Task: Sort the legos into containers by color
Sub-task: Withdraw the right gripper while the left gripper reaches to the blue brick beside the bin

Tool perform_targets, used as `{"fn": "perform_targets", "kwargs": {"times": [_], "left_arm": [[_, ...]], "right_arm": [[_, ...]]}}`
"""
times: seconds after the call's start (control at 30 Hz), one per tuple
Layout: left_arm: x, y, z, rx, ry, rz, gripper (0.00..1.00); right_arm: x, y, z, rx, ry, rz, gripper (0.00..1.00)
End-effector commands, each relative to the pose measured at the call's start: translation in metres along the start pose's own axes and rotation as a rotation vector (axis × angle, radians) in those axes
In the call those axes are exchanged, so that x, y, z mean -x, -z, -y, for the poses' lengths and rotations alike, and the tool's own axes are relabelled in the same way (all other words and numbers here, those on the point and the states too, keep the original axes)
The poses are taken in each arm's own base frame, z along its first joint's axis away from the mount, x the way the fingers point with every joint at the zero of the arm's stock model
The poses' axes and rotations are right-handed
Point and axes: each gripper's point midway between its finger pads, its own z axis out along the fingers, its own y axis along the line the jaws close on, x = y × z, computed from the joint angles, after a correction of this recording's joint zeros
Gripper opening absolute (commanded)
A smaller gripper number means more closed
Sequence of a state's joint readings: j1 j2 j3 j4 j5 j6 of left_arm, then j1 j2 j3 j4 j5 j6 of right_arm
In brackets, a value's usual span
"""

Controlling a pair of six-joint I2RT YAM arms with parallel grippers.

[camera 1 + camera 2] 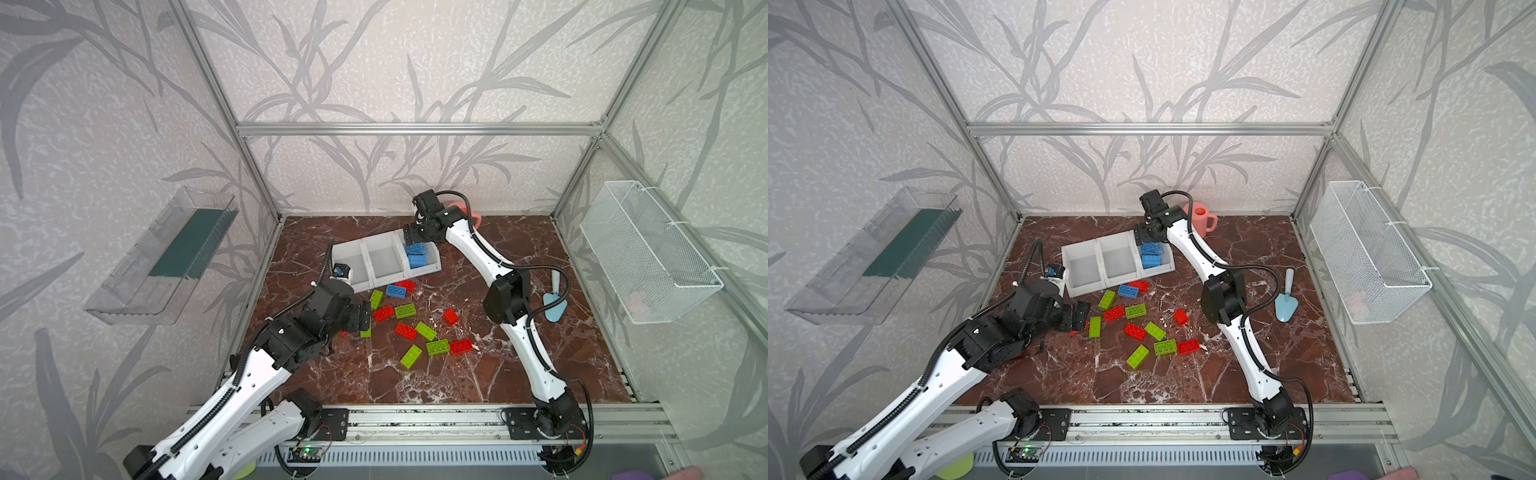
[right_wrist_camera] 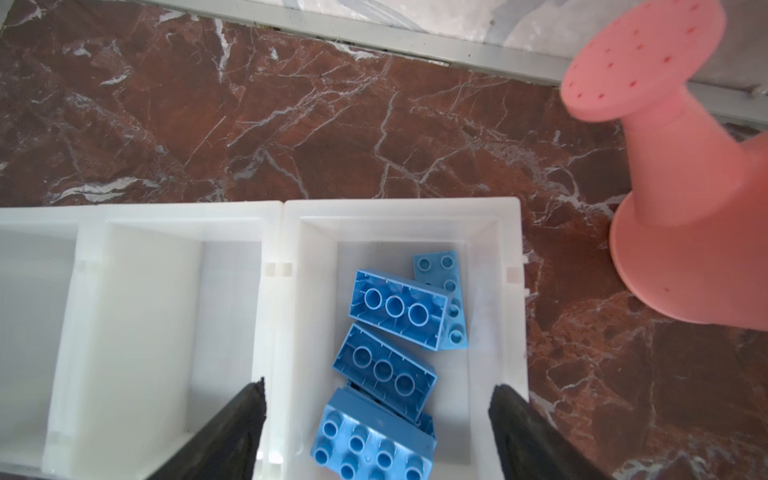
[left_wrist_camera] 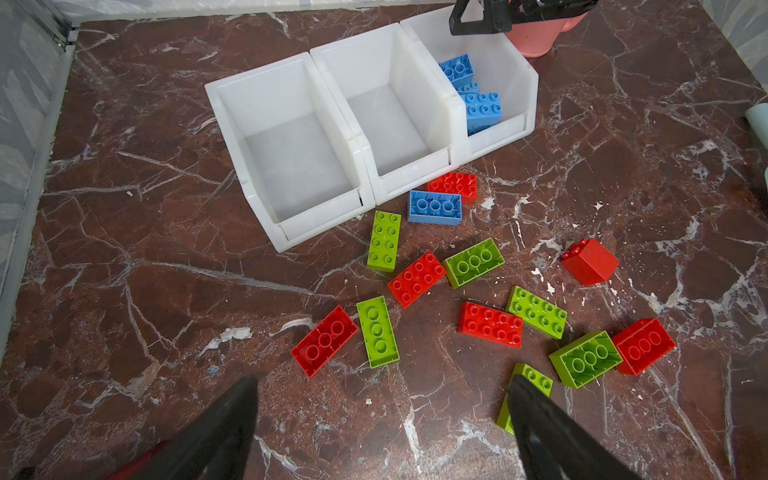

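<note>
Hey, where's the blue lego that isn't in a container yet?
In both top views the loose blue lego lies on the table just in front of the middle container, right beside a red lego, left of the scene's centre.

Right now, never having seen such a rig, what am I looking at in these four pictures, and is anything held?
Two robot arms with two-fingered grippers work over a table. Two pictures look down from overhead; two come from wrist cameras. Three joined white bins stand there: the one under the right gripper holds blue bricks, the others are empty. Loose near the left gripper lie red bricks, green bricks and one blue brick. A watering can and trowel sit aside. Both grippers are open, holding nothing.
</note>
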State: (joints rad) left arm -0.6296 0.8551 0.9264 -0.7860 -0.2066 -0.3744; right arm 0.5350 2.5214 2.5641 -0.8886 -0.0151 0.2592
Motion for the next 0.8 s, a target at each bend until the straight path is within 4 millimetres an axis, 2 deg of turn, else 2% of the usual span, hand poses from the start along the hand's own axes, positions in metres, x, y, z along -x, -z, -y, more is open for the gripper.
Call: {"fn": "perform_targets", "kwargs": {"times": [0.0,0.2,0.27,0.3,0.47,0.6,0.77], "left_arm": [[-0.007,-0.005,0.001,0.001,-0.026,-0.034,0.94],[-0.009,-0.014,0.01,-0.021,-0.029,-0.075,0.94],[-0.008,-0.019,0.015,-0.035,-0.022,-0.092,0.94],[-0.008,-0.021,0.019,-0.045,-0.019,-0.102,0.94],[-0.006,-0.036,0.035,-0.079,-0.001,-0.167,0.93],[-0.003,-0.053,0.047,-0.093,0.009,-0.211,0.92],[-0.004,-0.08,0.06,-0.084,0.001,-0.282,0.92]], "right_arm": [[0.022,0.064,-0.015,0.057,0.019,0.072,0.86],[0.002,0.121,-0.017,0.106,0.04,0.141,0.89],[-0.019,0.137,-0.011,0.111,0.031,0.182,0.91],[-0.026,0.151,-0.01,0.125,0.03,0.22,0.92],[-0.083,0.191,-0.001,0.179,0.004,0.276,0.95],[-0.136,0.203,0.006,0.236,-0.041,0.301,0.96],[-0.187,0.209,0.015,0.278,-0.085,0.328,0.97]]}}
